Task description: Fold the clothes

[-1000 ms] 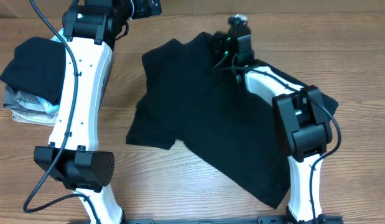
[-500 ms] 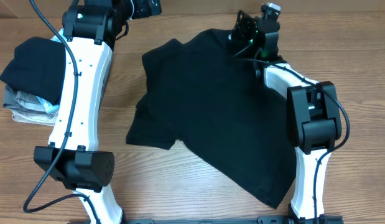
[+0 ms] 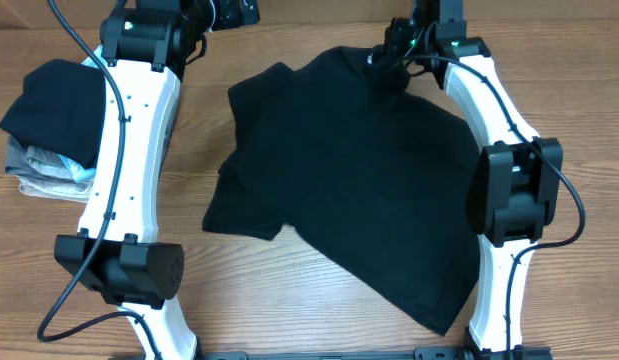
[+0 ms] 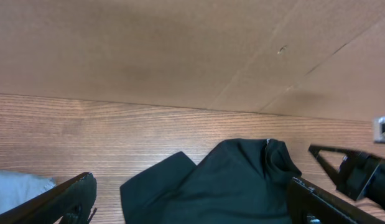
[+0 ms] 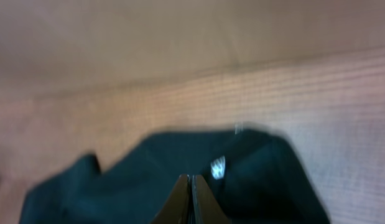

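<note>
Currently the black T-shirt lies spread and rumpled mid-tabletop, collar toward the far edge. Right tool: fingers together at the collar; blur hides whether fabric is pinched. Left tool: fingers wide apart, off the shirt.

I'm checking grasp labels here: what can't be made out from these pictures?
Right wrist view, blurred: whether the shut right gripper pinches the black T-shirt; its white mark is unreadable.
Overhead: the right arm covers the T-shirt's right edge.
Overhead: a black garment hides most of the folded pile beneath.
</note>
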`<state>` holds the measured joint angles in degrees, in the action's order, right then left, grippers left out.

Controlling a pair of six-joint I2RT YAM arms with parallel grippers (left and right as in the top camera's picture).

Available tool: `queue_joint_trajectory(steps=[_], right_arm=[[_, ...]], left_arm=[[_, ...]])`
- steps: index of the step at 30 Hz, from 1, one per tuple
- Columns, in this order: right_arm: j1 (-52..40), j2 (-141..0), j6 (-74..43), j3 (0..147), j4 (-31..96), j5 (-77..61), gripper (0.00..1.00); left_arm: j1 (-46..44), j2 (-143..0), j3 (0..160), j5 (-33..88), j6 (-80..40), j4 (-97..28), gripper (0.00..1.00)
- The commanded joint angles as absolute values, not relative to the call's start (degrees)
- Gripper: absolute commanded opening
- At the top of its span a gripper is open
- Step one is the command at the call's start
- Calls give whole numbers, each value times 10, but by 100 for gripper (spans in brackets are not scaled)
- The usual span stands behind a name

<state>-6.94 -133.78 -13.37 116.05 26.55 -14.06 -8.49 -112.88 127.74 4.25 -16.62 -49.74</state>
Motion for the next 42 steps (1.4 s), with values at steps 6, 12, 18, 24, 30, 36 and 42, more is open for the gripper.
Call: queue_joint_trajectory(steps=[6, 12, 18, 24, 30, 36, 42], right_arm=[[-74, -1351, -59, 1148, 288, -158, 4], [-74, -1375, -59, 1147, 307, -158, 4], [-74, -1394, -40, 1147, 347, -177, 4], [-74, -1422, -40, 1147, 322, -146, 4], [-74, -1441, -47, 1147, 278, -116, 4], [-73, -1458, -49, 1147, 266, -13, 4], [-63, -1458, -77, 1148, 232, 43, 4]], left_arm=[[-83, -1131, 1277, 40, -172, -495, 100], [-83, -1131, 1277, 40, -172, -495, 100], [-83, -1131, 1276, 40, -172, -495, 100], [-83, -1131, 1277, 40, -172, -495, 100], [-83, -1131, 1277, 40, -172, -495, 100], [-83, -1131, 1277, 40, -172, -495, 100], [-83, -1131, 1277, 40, -172, -495, 100]])
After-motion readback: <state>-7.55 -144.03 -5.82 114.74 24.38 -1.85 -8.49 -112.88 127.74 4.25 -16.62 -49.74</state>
